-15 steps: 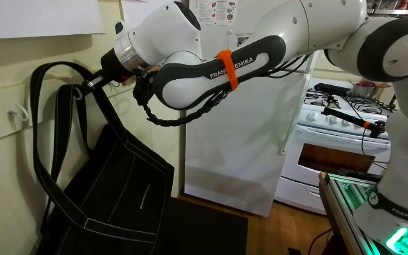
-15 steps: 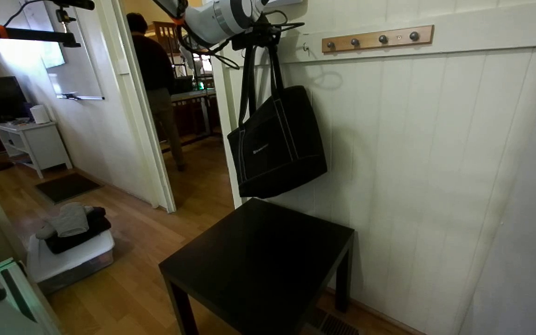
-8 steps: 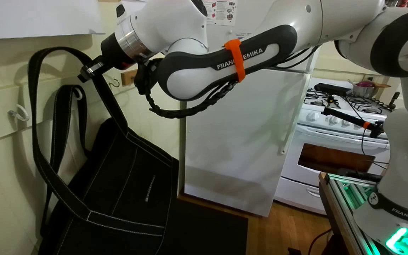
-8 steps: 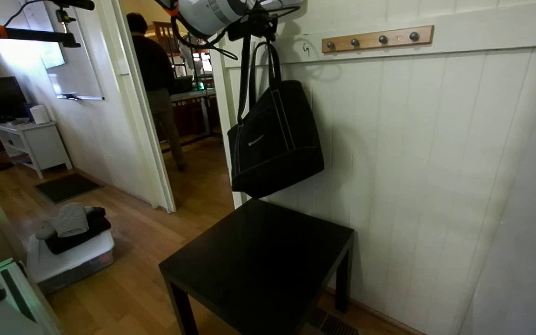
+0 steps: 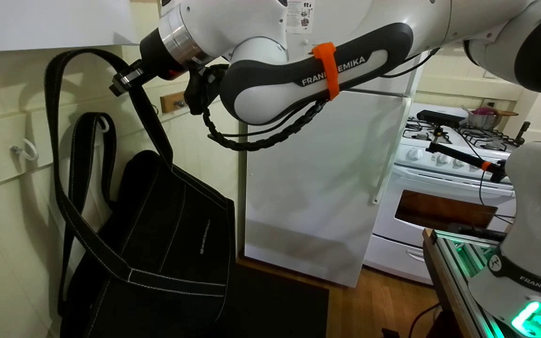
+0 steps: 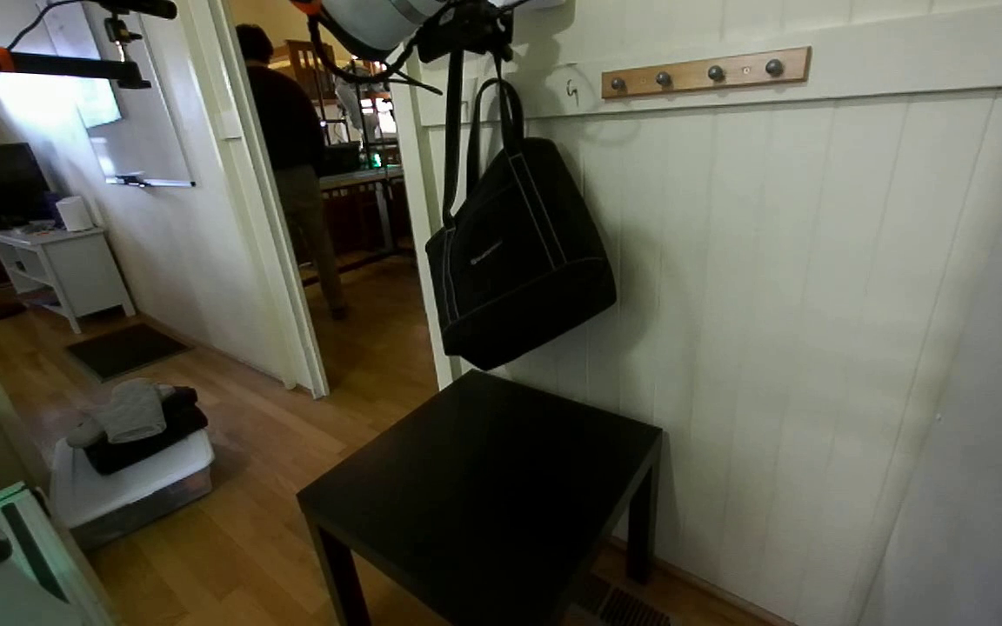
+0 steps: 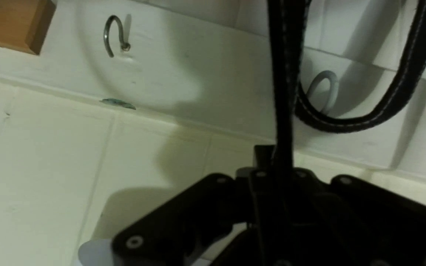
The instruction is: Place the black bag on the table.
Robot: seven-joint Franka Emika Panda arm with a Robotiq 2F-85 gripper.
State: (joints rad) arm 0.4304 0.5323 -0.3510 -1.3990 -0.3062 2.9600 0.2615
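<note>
Gripper (image 5: 121, 84) just pulled up and away from the wall (image 6: 823, 304), jaws clamped on the front strap (image 7: 282, 92). Rear strap (image 7: 398, 92) still looped on the white hook (image 7: 334, 88); black bag (image 6: 523, 261) hangs tilted by the table (image 6: 484, 487) corner, not set down. Probably unhook before lowering.

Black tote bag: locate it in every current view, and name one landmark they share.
In an exterior view, the black tote bag fills the lower left, its bottom cut off.
In an exterior view, the black tote bag hangs upper middle, pictured above the black table.
In the wrist view, only its straps show, from top middle to the right edge.
Shared landmark: the wooden peg rail.
</note>
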